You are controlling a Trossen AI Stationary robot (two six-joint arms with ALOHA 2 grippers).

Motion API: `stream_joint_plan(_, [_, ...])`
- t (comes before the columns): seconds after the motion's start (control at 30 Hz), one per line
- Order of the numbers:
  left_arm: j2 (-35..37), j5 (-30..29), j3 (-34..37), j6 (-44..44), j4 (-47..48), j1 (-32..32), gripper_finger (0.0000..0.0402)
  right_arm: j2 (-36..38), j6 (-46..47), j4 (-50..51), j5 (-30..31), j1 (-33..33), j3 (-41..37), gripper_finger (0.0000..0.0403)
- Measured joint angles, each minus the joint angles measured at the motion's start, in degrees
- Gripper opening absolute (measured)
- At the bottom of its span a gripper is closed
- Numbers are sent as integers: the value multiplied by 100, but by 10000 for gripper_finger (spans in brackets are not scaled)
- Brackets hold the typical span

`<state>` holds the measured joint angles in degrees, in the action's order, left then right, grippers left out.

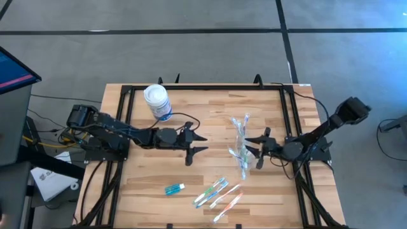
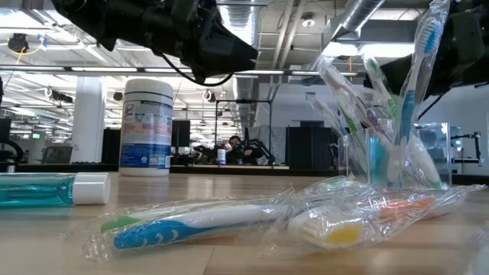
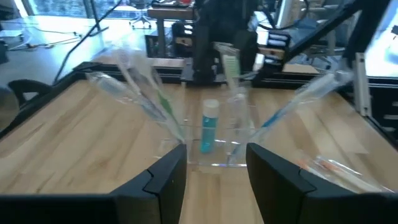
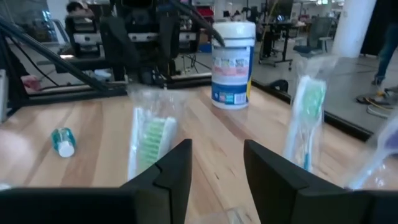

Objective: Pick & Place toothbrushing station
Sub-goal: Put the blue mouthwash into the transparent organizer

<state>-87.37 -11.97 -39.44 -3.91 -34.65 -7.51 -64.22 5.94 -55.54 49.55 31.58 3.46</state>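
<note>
Wrapped toothbrushes (image 2: 221,221) lie frontmost; cup (image 1: 240,147) sits between parted left pincer (image 1: 198,142) and right pincer (image 1: 257,149).

Cup: a small clear plastic cup (image 3: 221,144) stands upright on the wooden surface (image 1: 210,114), right of centre.
Cup contents: several toothbrushes in clear wrappers (image 1: 240,130) stand in it and fan outward, with green and blue showing on them; one small teal tube (image 3: 209,126) stands upright among them.
Loose brushes: a cluster of wrapped toothbrushes (image 1: 219,193) lies flat near the front edge, blue-green ones beside pink-orange ones, all angled the same diagonal way and partly overlapping.
Loose tube: a teal tube with a white cap (image 1: 173,188) lies on its side just left of that cluster, apart from it.
</note>
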Motion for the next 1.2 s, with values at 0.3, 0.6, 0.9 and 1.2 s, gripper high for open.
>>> stream_joint_plan(0.3, [0, 7, -2, -144, 345, -532, 159, 586, -402, 263, 3, 359, 229, 129])
stream_joint_plan(0.6, [0, 18, -2, -938, 1276, -968, 159, 660, -622, 1822, 1, 522, 1206, 119])
stream_joint_plan(0.9, [0, 329, -2, -1942, 2111, -1421, 159, 660, -446, 3000, 1, 485, 1944, 118])
stream_joint_plan(1.2, [0, 1213, -2, -3316, 2795, -1731, 159, 660, -443, 3319, 1, 429, 2153, 118])
